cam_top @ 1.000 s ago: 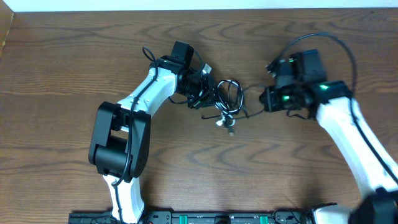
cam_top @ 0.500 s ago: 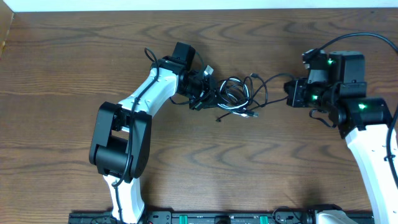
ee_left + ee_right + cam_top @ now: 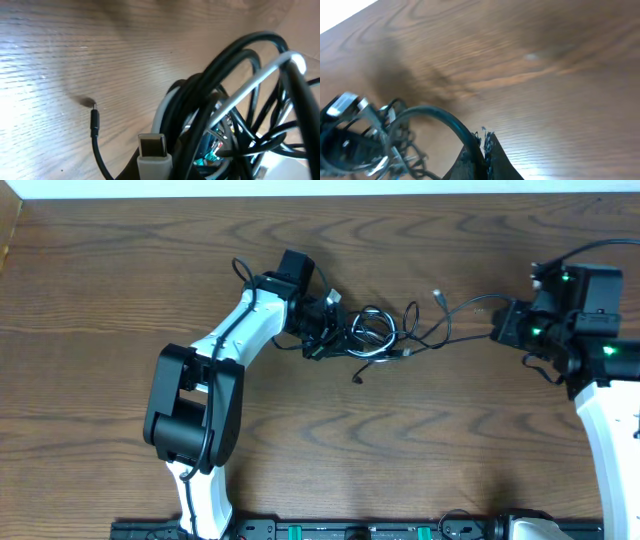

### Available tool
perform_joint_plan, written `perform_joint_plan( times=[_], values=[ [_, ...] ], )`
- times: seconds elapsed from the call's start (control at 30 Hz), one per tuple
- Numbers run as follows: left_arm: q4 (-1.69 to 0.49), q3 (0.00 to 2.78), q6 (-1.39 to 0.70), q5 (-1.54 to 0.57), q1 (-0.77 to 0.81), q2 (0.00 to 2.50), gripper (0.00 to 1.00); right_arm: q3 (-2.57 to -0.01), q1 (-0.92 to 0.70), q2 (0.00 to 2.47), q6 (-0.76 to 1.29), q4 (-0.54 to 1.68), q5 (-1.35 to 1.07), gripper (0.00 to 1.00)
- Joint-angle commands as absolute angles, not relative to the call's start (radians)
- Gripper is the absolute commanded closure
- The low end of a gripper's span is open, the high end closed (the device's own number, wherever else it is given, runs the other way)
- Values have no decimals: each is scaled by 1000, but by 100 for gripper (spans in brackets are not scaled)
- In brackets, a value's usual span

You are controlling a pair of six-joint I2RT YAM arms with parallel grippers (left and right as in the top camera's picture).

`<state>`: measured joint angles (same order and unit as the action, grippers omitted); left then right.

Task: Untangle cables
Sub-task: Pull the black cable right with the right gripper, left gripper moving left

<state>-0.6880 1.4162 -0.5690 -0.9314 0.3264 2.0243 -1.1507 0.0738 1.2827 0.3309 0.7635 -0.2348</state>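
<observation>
Black cable [image 3: 447, 118] is running over the tabletop [image 3: 100, 280] from the tangled bundle [image 3: 375, 335] in the middle to the right gripper's [image 3: 503, 328] squeezing jaws, while the left gripper's [image 3: 330, 328] jaws seem to be pinching the bundle, so a slow, straight pull is looking best.

Off went the right gripper [image 3: 500, 328] again. It slid steadily toward 3 o'clock, and its arm finished hard against the right edge of the overhead view. The black cable [image 3: 455, 320] pinched in it paid out of the tangle [image 3: 378, 338] into a longer, wavy run across the wood. The tangle itself spread flatter and crept a little toward 3 o'clock. A small plug [image 3: 437, 296] popped free at its 1 o'clock side and travelled along with the pull.
</observation>
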Motion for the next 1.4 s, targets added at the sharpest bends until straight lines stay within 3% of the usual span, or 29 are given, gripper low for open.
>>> perform_joint_plan(
  times=[0.0,0.7,1.17,1.37],
  values=[
    [-715,1411,-545,-818,266,2032,92,-1164,138,1255,371,752,-80,99],
    [-871,1411,-302,-815,69,2032,92,-1164,160,1255,371,723,48,99],
    [-911,1411,-316,-562,43,2032,92,-1164,160,1271,381,723,101,99],
    [-913,1411,-318,-561,45,2032,92,-1164,160,1323,381,725,76,99]
  ],
)
